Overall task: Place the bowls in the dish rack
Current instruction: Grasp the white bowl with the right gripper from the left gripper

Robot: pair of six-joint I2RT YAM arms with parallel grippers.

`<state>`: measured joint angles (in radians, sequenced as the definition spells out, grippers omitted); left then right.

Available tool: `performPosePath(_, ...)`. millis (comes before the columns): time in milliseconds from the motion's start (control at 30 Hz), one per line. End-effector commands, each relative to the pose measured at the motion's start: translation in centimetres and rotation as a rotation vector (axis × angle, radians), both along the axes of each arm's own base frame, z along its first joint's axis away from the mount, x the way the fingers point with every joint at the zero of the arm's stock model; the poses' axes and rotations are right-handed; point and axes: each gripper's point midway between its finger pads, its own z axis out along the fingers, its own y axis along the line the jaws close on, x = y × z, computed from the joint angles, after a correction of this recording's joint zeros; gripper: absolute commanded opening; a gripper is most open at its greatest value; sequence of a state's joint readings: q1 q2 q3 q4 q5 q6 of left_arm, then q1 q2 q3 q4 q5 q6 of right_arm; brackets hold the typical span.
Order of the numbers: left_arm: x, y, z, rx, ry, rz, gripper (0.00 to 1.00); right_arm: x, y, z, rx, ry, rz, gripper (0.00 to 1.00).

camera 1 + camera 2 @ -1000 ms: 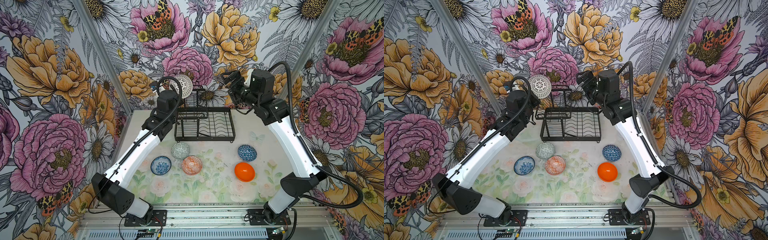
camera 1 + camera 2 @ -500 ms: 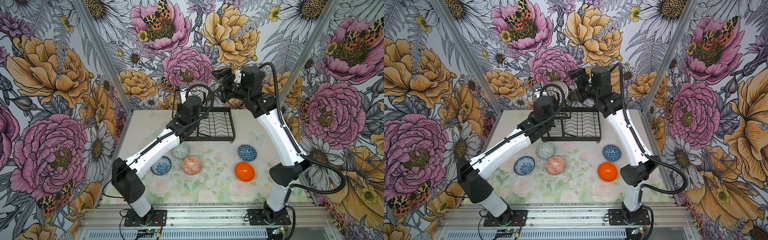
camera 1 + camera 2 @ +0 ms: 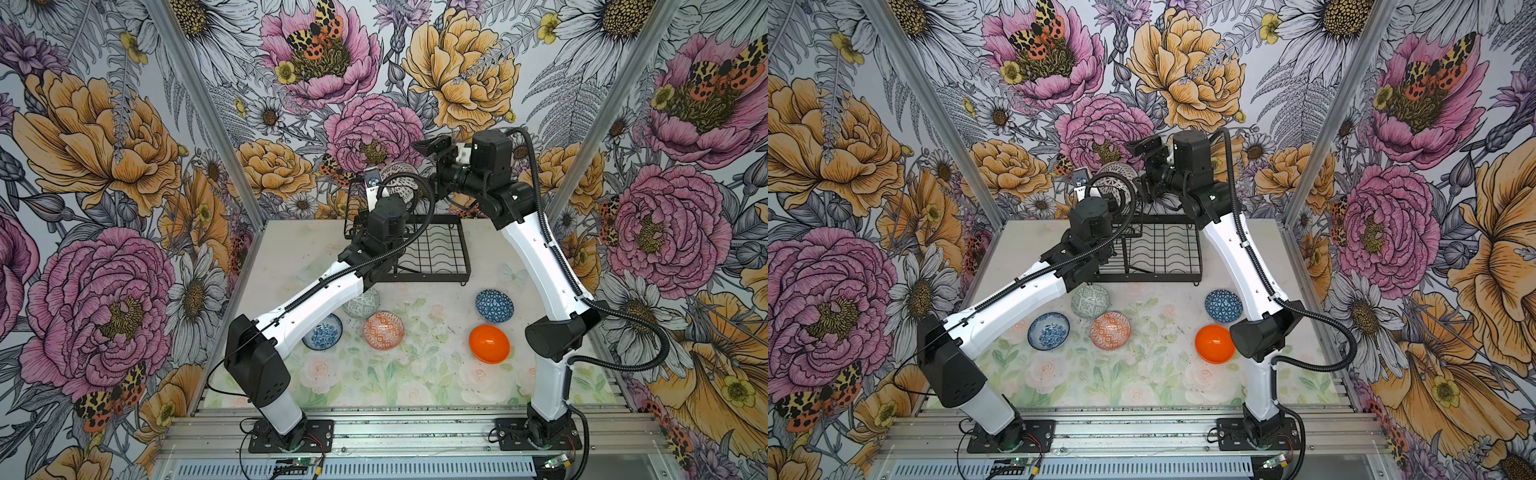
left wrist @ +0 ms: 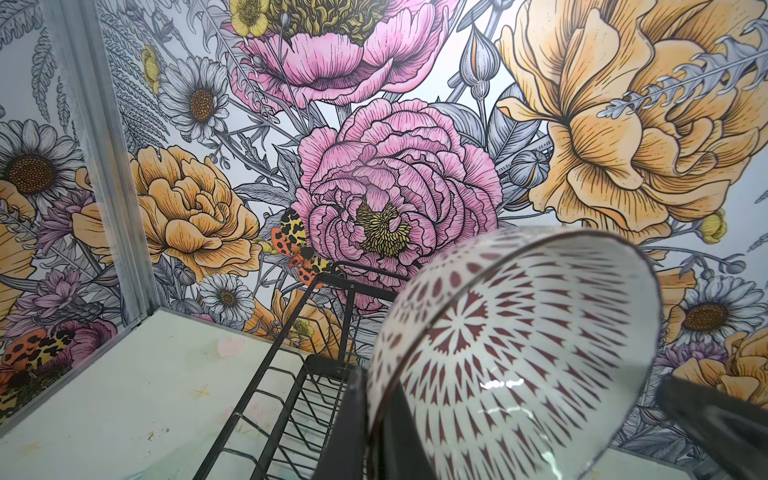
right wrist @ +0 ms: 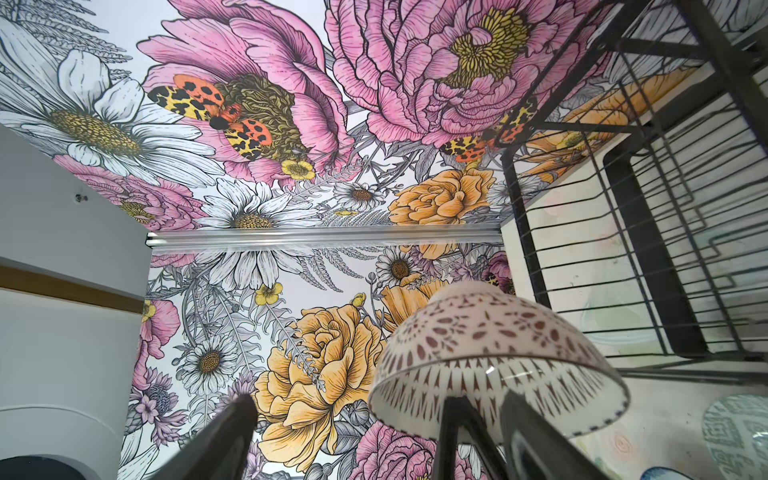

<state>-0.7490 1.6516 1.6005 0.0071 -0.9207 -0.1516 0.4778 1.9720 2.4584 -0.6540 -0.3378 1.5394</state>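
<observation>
Two grippers I'm watching: left gripper (image 3: pixel 383 192) pinches the dark-and-white bowl (image 3: pixel 401 174) by its rim; right gripper (image 3: pixel 426 164) spread wide just beside it.

Floral table (image 3: pixel 415 374) bears the dish rack (image 3: pixel 441 249) and 5 bowls (image 3: pixel 383 330).

A white bowl (image 4: pixel 498 374) bears maroon dashes, the orange bowl (image 3: pixel 489 344) is plain, the rack (image 3: pixel 428 276) black.
</observation>
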Motion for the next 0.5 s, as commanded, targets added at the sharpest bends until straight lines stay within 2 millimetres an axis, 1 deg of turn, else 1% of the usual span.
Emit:
performPosePath(0,-0.5,-0.4,1.5,-0.048,-0.063,0.000,0.00,-0.2,1.2,0.8,0.034,-0.020,0.033,0.86)
performPosePath(67,-0.6,-0.7,1.1,-0.043,-0.058,-0.004,0.00,0.1,1.4,0.6,0.043,-0.012,0.032,0.80)
performPosePath(200,-0.9,-0.9,0.9,-0.043,-0.055,-0.001,0.00,0.6,1.6,0.2,0.055,0.002,0.030,0.63)
performPosePath(300,-1.0,-1.2,0.7,-0.040,-0.052,-0.006,0.00,0.9,1.8,0.1,0.069,0.009,0.028,0.47)
performPosePath(467,-1.4,-1.3,0.7,-0.018,-0.052,0.009,0.00,1.3,2.2,-0.2,0.083,0.024,0.031,0.31)
